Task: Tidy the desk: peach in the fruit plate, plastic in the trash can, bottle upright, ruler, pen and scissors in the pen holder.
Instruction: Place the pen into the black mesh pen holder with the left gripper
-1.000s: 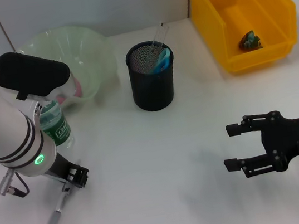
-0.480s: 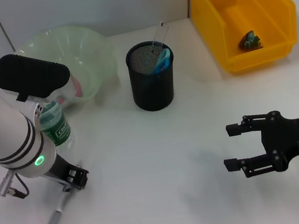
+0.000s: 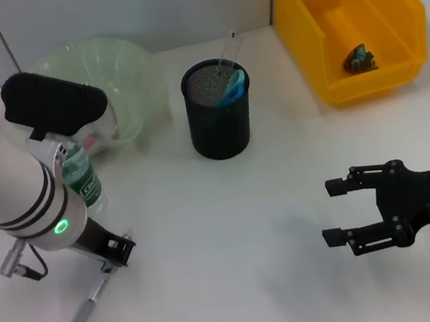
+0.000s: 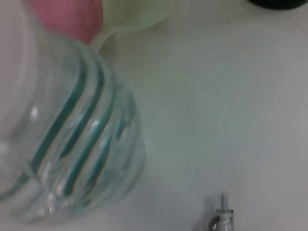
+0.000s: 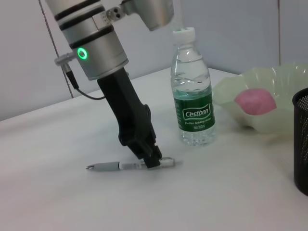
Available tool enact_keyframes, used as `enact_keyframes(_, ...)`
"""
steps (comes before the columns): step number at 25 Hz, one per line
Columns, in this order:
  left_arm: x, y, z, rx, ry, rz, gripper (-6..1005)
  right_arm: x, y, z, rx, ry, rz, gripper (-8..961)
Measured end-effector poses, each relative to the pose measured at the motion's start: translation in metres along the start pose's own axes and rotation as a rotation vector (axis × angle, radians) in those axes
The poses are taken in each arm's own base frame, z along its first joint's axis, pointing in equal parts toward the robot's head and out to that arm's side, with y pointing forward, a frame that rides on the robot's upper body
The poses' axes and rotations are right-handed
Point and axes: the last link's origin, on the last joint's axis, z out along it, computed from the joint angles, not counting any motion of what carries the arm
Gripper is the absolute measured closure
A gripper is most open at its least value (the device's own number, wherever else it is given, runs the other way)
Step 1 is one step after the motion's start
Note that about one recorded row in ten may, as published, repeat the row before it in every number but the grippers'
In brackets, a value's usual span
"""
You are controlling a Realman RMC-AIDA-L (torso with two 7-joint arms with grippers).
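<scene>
**Desk status: pen under left gripper, bottle standing**

Reaching down at the 8 o'clock corner of the desk, the left gripper (image 3: 114,253) sits at the upper end of the pen (image 3: 82,314), which lies flat on the white table (image 3: 226,232). From the right wrist view the gripper (image 5: 150,156) touches the pen (image 5: 126,165) near its clip end; whether its fingers are closed on the pen or merely set about it I cannot tell.

The bottle (image 3: 82,181) stands upright just beyond that gripper, cap on, green label facing out (the right wrist view reads "Cestbon"). The fruit plate (image 3: 116,66), pale green, lies at 11 o'clock, with the pink peach (image 5: 256,102) resting inside it.

The pen holder (image 3: 219,112), black mesh, stands near 12 o'clock and already contains the clear ruler (image 3: 227,50) and blue-handled scissors (image 3: 233,87). The yellow trash can (image 3: 340,21) occupies 1 o'clock, with a crumpled green piece of plastic (image 3: 360,58) on its floor.

The right gripper (image 3: 330,213) hovers at 4 o'clock, well apart from every item, fingers spread and holding nothing.
</scene>
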Motion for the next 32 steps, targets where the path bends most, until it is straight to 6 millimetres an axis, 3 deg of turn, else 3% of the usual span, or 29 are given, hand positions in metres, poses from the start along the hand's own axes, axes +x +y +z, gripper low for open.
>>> enact_keyframes(7,0.004,0.006,-0.012,-0.004,0.023,0.023,824,-0.001,0.001,-0.001,-0.008,-0.002,0.005,136)
enact_keyframes(13,0.013,0.026,-0.038,-0.058,0.093,0.099,824,-0.002,0.0,-0.002,-0.001,-0.007,0.006,136)
enact_keyframes(24,0.042,0.054,-0.088,-0.073,0.398,0.3,824,-0.004,-0.001,-0.003,0.002,-0.015,0.007,136)
enact_keyframes(32,0.063,0.058,-0.102,-0.055,0.621,0.376,823,-0.006,-0.001,-0.004,-0.001,-0.019,0.019,136)
